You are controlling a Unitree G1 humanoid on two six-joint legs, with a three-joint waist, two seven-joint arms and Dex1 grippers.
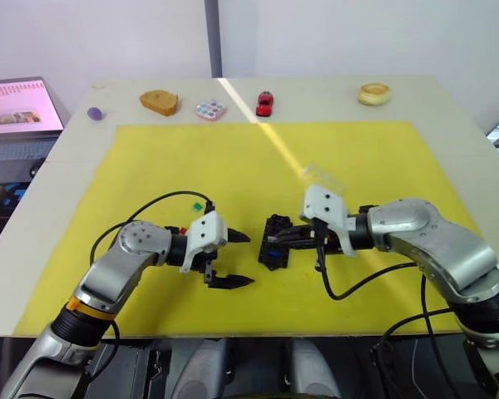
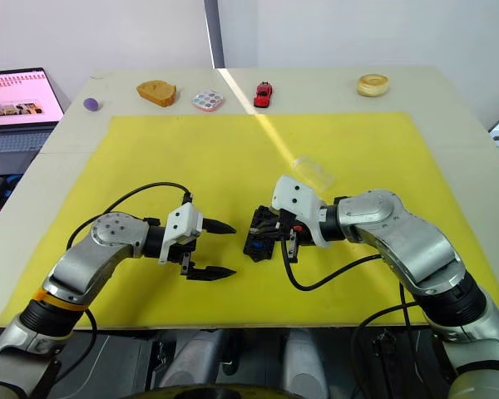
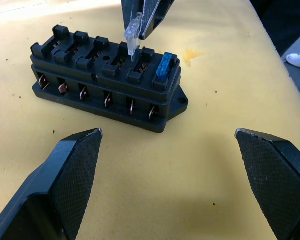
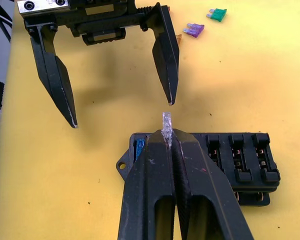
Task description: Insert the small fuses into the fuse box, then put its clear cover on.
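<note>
The black fuse box (image 1: 276, 243) lies on the yellow mat (image 1: 233, 158) between my two grippers. A blue fuse (image 3: 165, 66) sits in its end slot. My right gripper (image 4: 171, 136) is shut on a clear grey fuse (image 3: 132, 35), held upright with its prongs just above a slot beside the blue one. My left gripper (image 1: 248, 259) stands open a little to the left of the box, holding nothing. Loose green (image 4: 217, 15) and purple (image 4: 195, 31) fuses lie on the mat behind the left gripper. The clear cover (image 1: 322, 175) rests on the mat beyond the right wrist.
Along the table's far edge stand a purple ball (image 1: 94, 113), a brown block (image 1: 160, 101), a dotted disc (image 1: 209, 109), a red toy car (image 1: 264, 103) and a round pastry-like ring (image 1: 374, 93). A laptop (image 1: 17, 108) sits off the table's left.
</note>
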